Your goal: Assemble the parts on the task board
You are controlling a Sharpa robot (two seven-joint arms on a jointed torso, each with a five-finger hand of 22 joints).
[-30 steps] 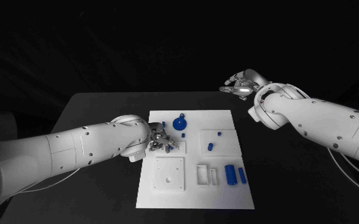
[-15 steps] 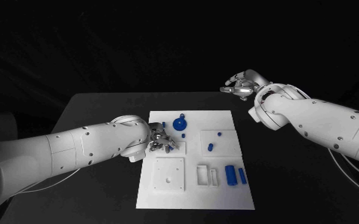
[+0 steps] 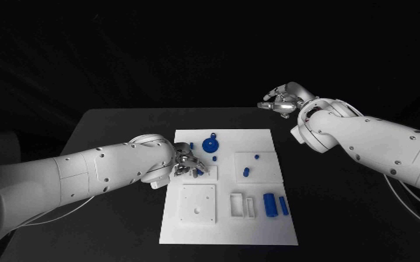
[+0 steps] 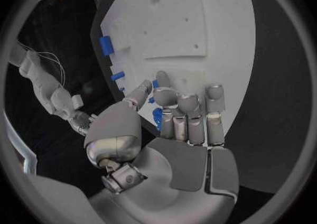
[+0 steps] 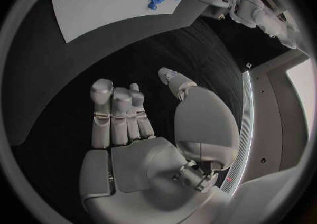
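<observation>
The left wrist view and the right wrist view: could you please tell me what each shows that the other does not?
The left wrist view alone gives the left hand from behind, over the task board, with a small blue part at its fingertips. The right wrist view alone gives the right hand, holding nothing, beyond the table's far edge. Both show the board and some blue parts on it.

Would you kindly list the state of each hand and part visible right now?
Left hand: over the task board, fingers curled around a small blue part; contact unclear.
Right hand: raised beyond the table's far edge, holding nothing.
Blue wheel: on the board.
Blue cylinder: lying flat, untouched.
</observation>
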